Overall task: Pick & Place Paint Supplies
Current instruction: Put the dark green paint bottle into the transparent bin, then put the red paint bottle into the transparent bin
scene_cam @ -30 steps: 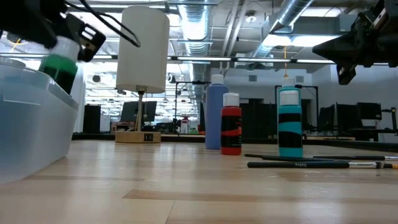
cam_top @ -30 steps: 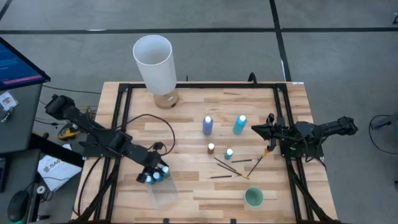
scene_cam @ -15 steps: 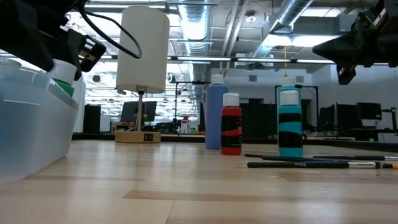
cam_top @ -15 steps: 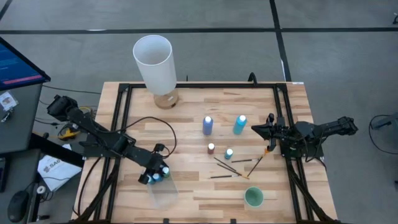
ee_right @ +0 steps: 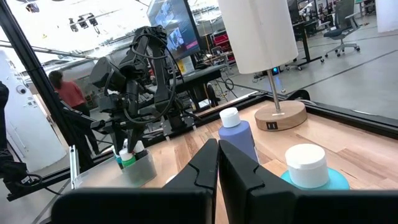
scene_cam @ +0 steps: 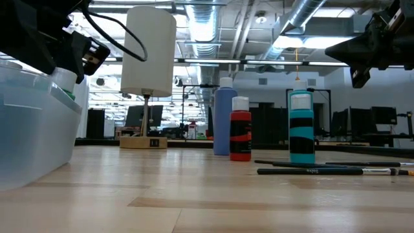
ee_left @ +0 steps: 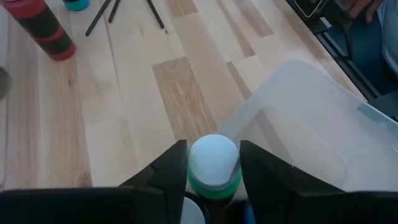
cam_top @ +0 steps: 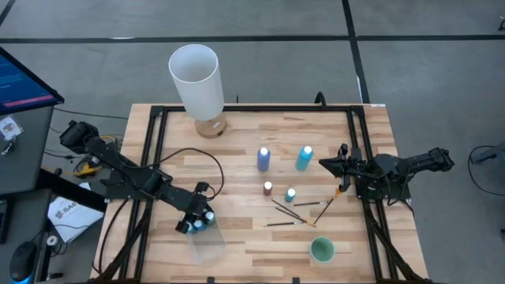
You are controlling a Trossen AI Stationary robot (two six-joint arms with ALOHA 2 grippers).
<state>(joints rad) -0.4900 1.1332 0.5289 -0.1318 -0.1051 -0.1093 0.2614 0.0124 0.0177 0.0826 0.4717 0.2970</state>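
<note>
Clear plastic bin (cam_top: 207, 243) sits at the table's left front, and the left gripper (ee_left: 213, 171) hangs over its rim, its two dark fingers (ee_left: 173, 168) flanking the white cap of a small green paint bottle (ee_left: 214, 168) with slim gaps either side, the bottle standing among others in the bin. Moving right, a tall blue bottle (cam_top: 263, 158), a short red one (cam_top: 267, 188) and two teal ones (cam_top: 304, 158) stand mid-table. Just in front, thin dark brushes (cam_top: 293, 214) lie scattered. Far right, the right gripper (cam_top: 325, 165) waits above the table, fingers pressed together.
</note>
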